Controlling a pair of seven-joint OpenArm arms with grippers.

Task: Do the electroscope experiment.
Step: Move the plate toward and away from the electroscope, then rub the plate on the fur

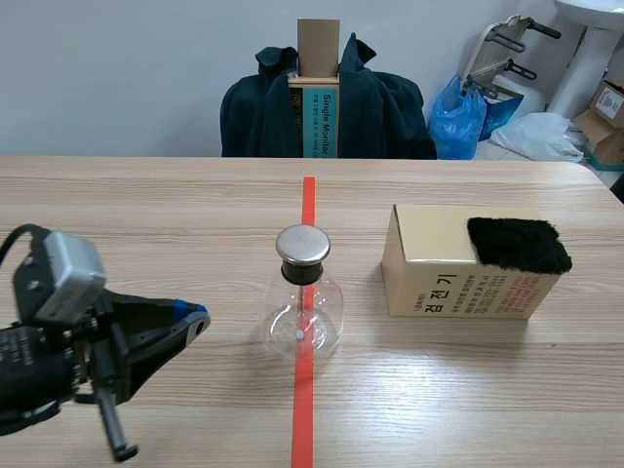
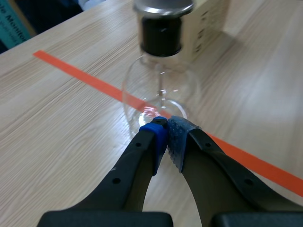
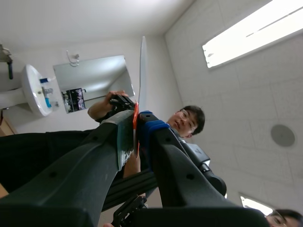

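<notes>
The glass flask (image 1: pixel 304 310) stands on the red line mid-bench (image 1: pixel 146 205), with bare wood around it. It is round-bellied, with a black stopper and a metal cap. Well apart to its right, a cardboard box (image 1: pixel 439 283) printed "검전기" carries a black fuzzy pad (image 1: pixel 519 244). The left end effector (image 1: pixel 198 317), pinched together on nothing, sits just short of the flask. The right end effector (image 3: pixel 136 120) points upward, clamping a flat pale paddle by its red handle.

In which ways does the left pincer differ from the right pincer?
The left pincer is shut on nothing; the right pincer is shut on the red handle of a flat pale paddle. The left pincer points nearly level, near the glass flask; the right pincer points up toward the ceiling. Both are black, and both are shut.
</notes>
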